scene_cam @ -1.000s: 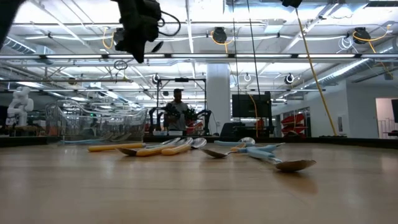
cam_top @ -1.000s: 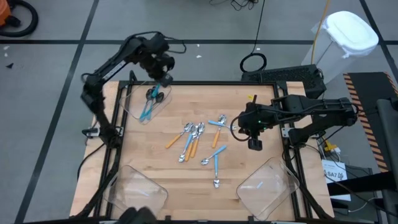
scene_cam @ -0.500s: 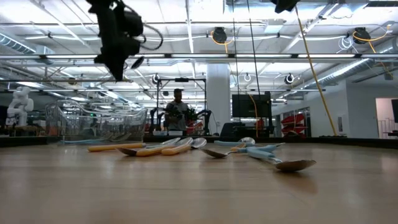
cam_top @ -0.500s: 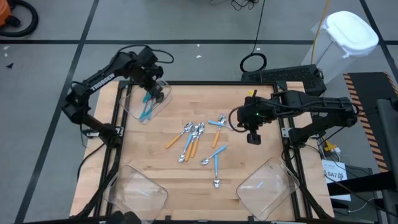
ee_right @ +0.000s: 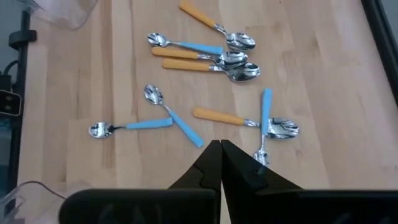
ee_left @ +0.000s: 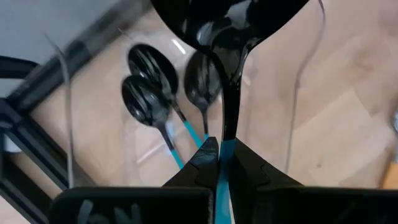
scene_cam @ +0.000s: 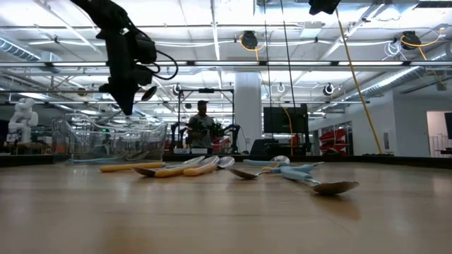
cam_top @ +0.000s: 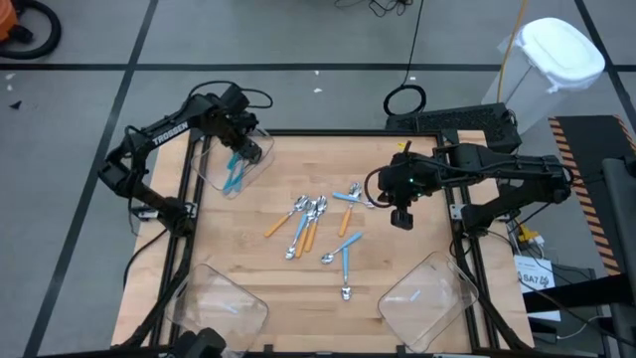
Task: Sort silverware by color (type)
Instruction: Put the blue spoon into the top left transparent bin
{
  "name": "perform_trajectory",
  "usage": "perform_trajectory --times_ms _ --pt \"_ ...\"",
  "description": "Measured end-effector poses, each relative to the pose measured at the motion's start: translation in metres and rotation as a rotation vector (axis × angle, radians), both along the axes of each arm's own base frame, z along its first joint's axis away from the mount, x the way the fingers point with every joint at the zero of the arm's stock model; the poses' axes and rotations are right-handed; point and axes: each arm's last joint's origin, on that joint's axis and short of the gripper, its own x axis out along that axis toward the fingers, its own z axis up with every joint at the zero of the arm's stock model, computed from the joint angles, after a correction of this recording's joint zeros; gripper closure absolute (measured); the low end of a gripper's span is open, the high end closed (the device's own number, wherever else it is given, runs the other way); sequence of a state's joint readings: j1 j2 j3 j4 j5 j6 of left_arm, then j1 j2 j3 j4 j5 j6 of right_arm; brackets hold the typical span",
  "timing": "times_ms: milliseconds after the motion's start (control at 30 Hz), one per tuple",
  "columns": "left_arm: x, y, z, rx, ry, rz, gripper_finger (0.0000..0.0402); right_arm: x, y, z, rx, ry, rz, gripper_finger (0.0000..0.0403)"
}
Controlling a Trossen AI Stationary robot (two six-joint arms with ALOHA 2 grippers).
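My left gripper hangs over the clear bin at the table's far left, shut on a spoon with a black bowl and a light-blue handle. In that bin lie three more black-bowled, blue-handled spoons. Several silver spoons with orange or light-blue handles lie flat and loosely heaped on the middle of the wooden table. Just right of the heap and well above the table, my right gripper is shut on nothing; the spoons show ahead of it. My left gripper pinches the spoon between its two fingers where the light-blue handle meets the black neck. The fingers point steeply down. The spoon is lifted clear above the bin, tilted, its bowl standing out sideways a little higher than the fingertips.
A second clear bin stands at the near left corner and a third at the near right. A black metal frame runs around the table's edges. Bare wood lies between the heap and the near bins.
My left gripper has come down with the black-bowled spoon toward the far-left bin, drifting toward the table's left edge. The spoon stays in its fingers, clear of the bin.
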State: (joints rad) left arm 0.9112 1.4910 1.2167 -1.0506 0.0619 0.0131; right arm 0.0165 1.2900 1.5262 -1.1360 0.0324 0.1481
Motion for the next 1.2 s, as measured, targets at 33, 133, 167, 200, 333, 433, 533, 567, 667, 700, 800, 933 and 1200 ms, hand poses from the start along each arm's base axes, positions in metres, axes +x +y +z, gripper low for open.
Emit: perform_trajectory --times_ms 33,133,167,200,333,433,533,567,667,700,800,933,1200 --pt "0.0 0.001 0.0 0.01 0.003 0.007 0.0385 0.0 -0.001 0.0 -0.005 0.001 -0.006 0.0403" --pt "0.0 0.002 0.0 0.037 0.019 0.001 0.0382 0.0 -0.003 0.0 -0.026 0.005 -0.015 0.0403" --pt "0.001 0.002 0.0 0.046 0.018 -0.003 0.0381 0.0 -0.004 0.0 -0.031 0.004 -0.013 0.0403" --pt "0.001 0.003 0.0 0.054 0.015 -0.004 0.0381 0.0 -0.005 0.0 -0.036 0.006 -0.01 0.0403" --pt "0.002 0.004 0.001 0.065 0.005 -0.013 0.0379 0.0 -0.011 0.0 -0.037 0.005 -0.032 0.0403" --pt "0.001 0.005 0.001 0.071 0.008 -0.033 0.0378 0.0 -0.012 0.0 -0.035 0.002 -0.039 0.0403" --pt "-0.003 0.009 0.001 0.075 0.007 -0.015 0.0377 0.0 -0.012 0.0 -0.035 0.003 -0.029 0.0403" --pt "-0.005 0.011 0.001 0.077 0.006 -0.01 0.0377 0.0 -0.012 0.0 -0.035 0.004 -0.029 0.0403" --pt "-0.01 0.015 0.001 0.081 0.002 -0.021 0.0377 0.0 -0.012 0.0 -0.042 -0.001 -0.032 0.0403" --pt "-0.011 0.016 0.001 0.079 -0.002 -0.021 0.0377 0.0 -0.013 0.0 -0.048 -0.002 -0.035 0.0403" --pt "-0.014 0.018 0.001 0.076 -0.009 -0.017 0.0377 0.001 -0.013 0.0 -0.055 -0.005 -0.049 0.0403" --pt "-0.017 0.018 0.001 0.059 -0.013 -0.012 0.0376 0.001 -0.013 0.0 -0.053 -0.005 -0.051 0.0403" --pt "-0.015 0.005 -0.003 -0.048 0.018 0.017 0.0376 0.001 -0.013 0.0 -0.053 -0.004 -0.051 0.0403"
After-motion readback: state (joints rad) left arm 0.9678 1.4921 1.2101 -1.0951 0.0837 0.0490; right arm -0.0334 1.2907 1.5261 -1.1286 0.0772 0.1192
